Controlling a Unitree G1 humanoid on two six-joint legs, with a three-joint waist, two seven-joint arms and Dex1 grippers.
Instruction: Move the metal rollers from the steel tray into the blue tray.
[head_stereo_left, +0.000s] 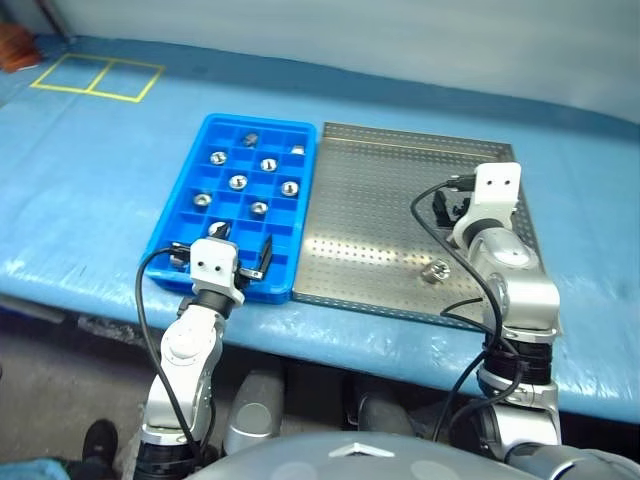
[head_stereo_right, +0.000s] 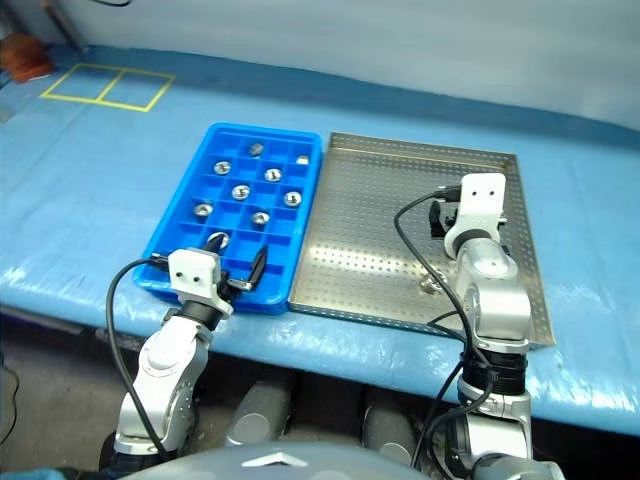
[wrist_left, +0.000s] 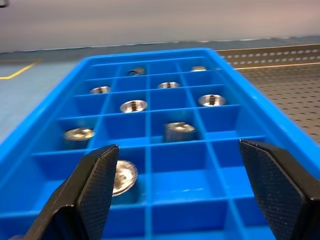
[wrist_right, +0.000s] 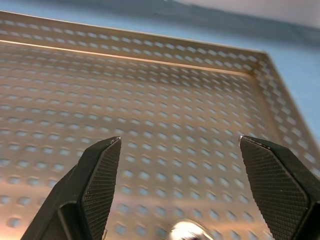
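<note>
The blue tray (head_stereo_left: 260, 121) lies left of the steel tray (head_stereo_left: 380, 190), the two side by side and touching. Several metal rollers (head_stereo_left: 238, 182) sit in separate compartments of the blue tray, also seen close up (wrist_left: 133, 106). One metal roller (head_stereo_left: 433, 270) rests on the steel tray near its front edge. My left gripper (head_stereo_left: 243, 245) hovers open over the blue tray's near rows, with nothing between its fingers (wrist_left: 95, 175). My right gripper (head_stereo_left: 450, 208) is open and empty above the right part of the steel tray, just beyond one of the two rollers there.
Both trays rest on a table under a blue cover (head_stereo_left: 120, 190). Yellow tape squares (head_stereo_left: 97, 78) mark the far left, with a brown object (head_stereo_left: 15, 45) at the corner. The table's front edge runs just under the left wrist. Black cables loop beside each arm.
</note>
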